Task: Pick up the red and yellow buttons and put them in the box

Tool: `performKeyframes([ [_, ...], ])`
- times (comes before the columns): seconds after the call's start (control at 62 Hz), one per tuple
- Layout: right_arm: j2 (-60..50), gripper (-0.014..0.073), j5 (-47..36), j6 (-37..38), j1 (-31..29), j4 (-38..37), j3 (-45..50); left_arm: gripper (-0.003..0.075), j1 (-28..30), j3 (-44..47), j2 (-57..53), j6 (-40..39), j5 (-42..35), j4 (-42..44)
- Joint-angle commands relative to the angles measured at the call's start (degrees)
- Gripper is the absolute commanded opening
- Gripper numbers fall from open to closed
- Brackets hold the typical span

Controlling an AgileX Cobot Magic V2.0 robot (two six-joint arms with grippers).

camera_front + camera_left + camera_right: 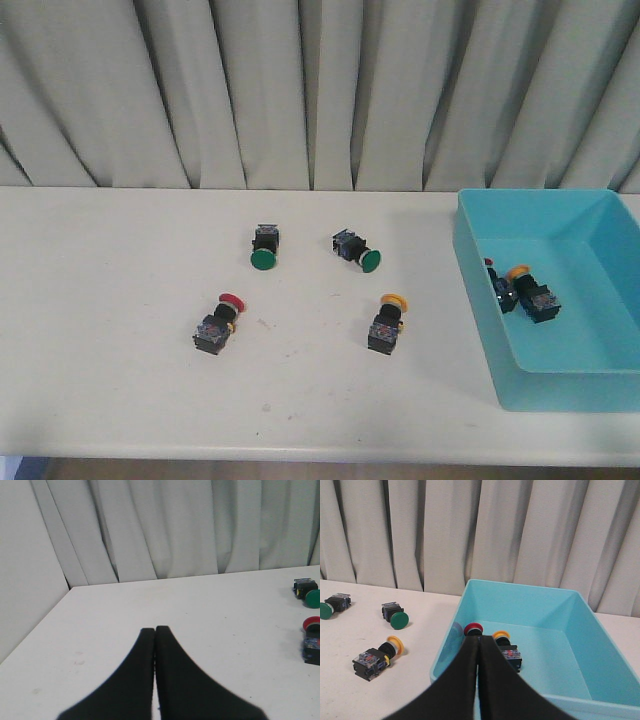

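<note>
Lying inside the turquoise box [560, 300] at the right end of the white worktop [100, 330] are a red button [473, 629] and a yellow button [530, 290], side by side near its left wall. On the open worktop a second red button [220, 322] and a second yellow button [388, 322] rest on their sides, with two green buttons [264, 247] behind them. Left claw [155, 630] and right claw [478, 639] are both closed and hold nothing
</note>
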Motion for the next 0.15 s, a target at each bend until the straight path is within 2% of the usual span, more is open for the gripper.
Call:
performKeyframes([
  [0.0, -0.6, -0.0003, -4.4, -0.2, 0.0, -0.3, 0.4, -0.0003, -0.3, 2.8, -0.8, -0.2, -4.0, -0.2],
  [0.129, -0.6, -0.0003, -4.4, -0.2, 0.0, -0.3, 0.4, -0.0003, -0.3, 2.8, -0.8, -0.2, -4.0, -0.2],
])
